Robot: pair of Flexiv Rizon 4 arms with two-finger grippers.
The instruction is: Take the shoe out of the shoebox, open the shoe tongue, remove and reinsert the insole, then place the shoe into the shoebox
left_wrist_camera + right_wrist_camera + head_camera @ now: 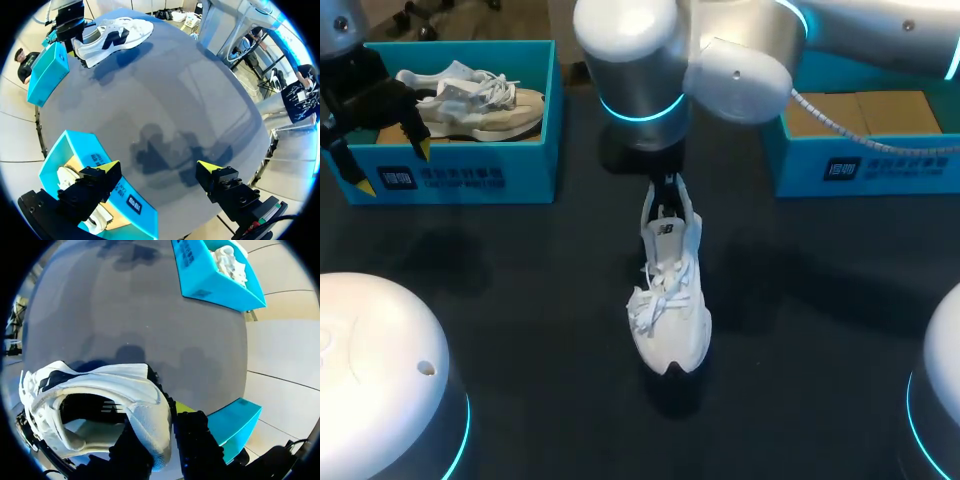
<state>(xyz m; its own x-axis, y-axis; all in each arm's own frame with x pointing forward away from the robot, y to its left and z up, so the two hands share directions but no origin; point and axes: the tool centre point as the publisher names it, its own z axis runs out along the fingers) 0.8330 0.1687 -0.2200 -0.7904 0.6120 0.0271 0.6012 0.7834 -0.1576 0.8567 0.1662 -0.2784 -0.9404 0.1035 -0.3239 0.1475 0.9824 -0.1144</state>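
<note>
Right gripper point(667, 183) is closed thinly on the heel collar of the white shoe point(670, 290), which hangs mid-frame above the table point(520, 290), toe toward the lower edge. With so small a hold, the shoe could twist or slip when the tongue is pulled. Left gripper point(159, 167) hangs wide open and empty over the upper-left shoebox point(450, 178), too far away to steady it.

Head view: fixed, high behind the robot, facing down on the dark worktop point(520, 300). Left wrist view: raised just over the left shoebox point(131, 202), facing across the worktop, with the white shoe point(112, 32) far off. Right wrist view: pressed close at that shoe's heel, facing the same shoebox. Shared by all three: shoe, left shoebox.
</note>
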